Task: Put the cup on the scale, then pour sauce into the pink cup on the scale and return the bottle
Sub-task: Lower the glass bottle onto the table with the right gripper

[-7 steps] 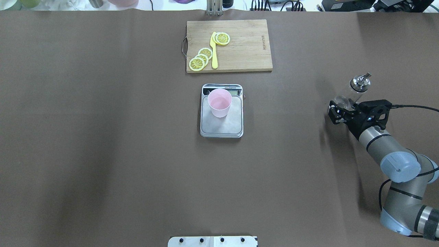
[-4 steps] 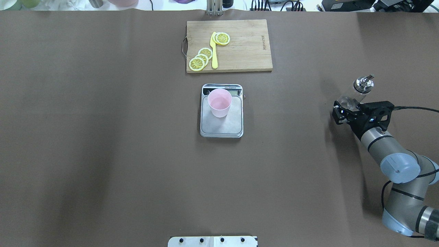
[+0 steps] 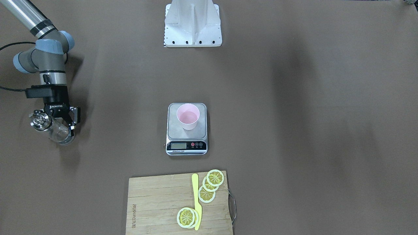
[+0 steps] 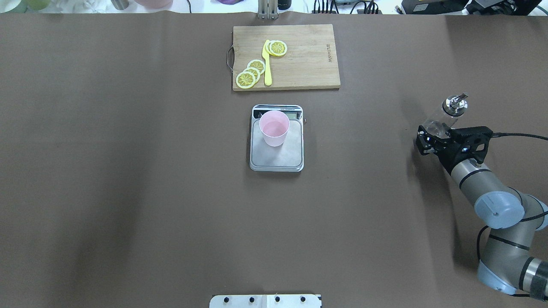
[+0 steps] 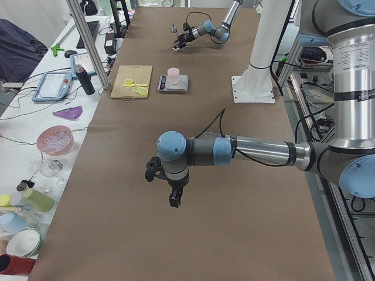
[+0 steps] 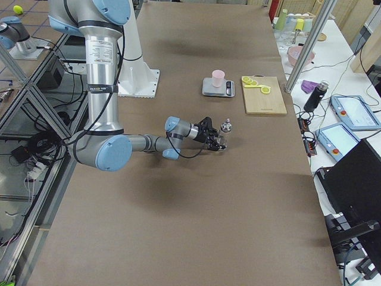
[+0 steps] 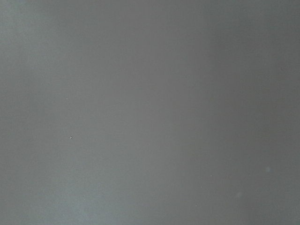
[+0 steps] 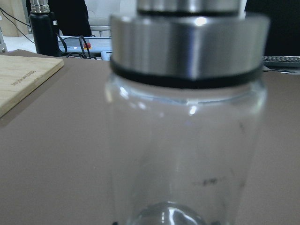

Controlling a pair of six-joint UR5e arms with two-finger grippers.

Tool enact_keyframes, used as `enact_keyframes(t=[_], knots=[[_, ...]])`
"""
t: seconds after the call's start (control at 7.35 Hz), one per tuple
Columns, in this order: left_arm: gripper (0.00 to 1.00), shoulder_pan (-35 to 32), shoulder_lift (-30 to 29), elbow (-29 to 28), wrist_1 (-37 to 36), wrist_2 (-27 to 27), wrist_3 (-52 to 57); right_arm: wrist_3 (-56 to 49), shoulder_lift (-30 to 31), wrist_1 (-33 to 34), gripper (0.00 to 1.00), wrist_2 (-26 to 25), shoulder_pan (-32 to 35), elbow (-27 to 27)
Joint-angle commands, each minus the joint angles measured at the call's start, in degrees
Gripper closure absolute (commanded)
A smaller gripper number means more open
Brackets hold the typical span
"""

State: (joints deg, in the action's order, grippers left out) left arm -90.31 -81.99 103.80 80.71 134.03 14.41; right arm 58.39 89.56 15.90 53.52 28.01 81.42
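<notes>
Reading the table as a clock with the robot's base at 6, the scale (image 4: 276,160) is sitting near the middle. The pale pink cup (image 4: 274,128) is standing upright on its steel platform, toward the 12 o'clock end, just beside the display panel.

Far out at 3 o'clock from the scale, well apart from it, the right gripper (image 4: 431,134) is clamping its fingers round the lower body of the clear bottle (image 4: 441,116). The bottle is standing close to upright, with the silver spout at the top. From where I am standing I cannot tell whether its base is touching the brown table cover. The right wrist view is showing the glass and the black collar up close, and any sauce inside is too clear to make out.

At 12 o'clock from the scale, a wooden cutting board (image 4: 308,60) is lying with lemon slices (image 4: 246,79) and a yellow knife (image 4: 267,64) on it.

The left gripper (image 5: 164,186) is hanging high above bare table out at 9 o'clock, showing only in the side view, so I cannot tell how wide its fingers are.
</notes>
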Motion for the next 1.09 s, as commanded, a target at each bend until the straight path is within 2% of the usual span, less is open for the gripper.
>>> enact_keyframes(t=[0.0, 0.14, 0.27, 0.95], knots=[[0.02, 0.04, -0.01, 0.09, -0.03, 0.0, 0.0, -0.21, -0.08, 0.1, 1.0, -2.0, -0.06, -1.86], [0.02, -0.04, -0.01, 0.17, -0.03, 0.0, 0.0, -0.91, -0.96, 0.1, 0.07, -4.11, -0.84, -3.54], [0.02, 0.04, -0.01, 0.18, -0.03, 0.0, 0.0, -2.13, -0.88, -0.34, 0.0, -3.96, -0.85, -3.55], [0.02, -0.04, -0.01, 0.26, -0.03, 0.0, 0.0, -2.49, -0.35, -0.43, 0.0, -3.78, -0.76, -0.67]])
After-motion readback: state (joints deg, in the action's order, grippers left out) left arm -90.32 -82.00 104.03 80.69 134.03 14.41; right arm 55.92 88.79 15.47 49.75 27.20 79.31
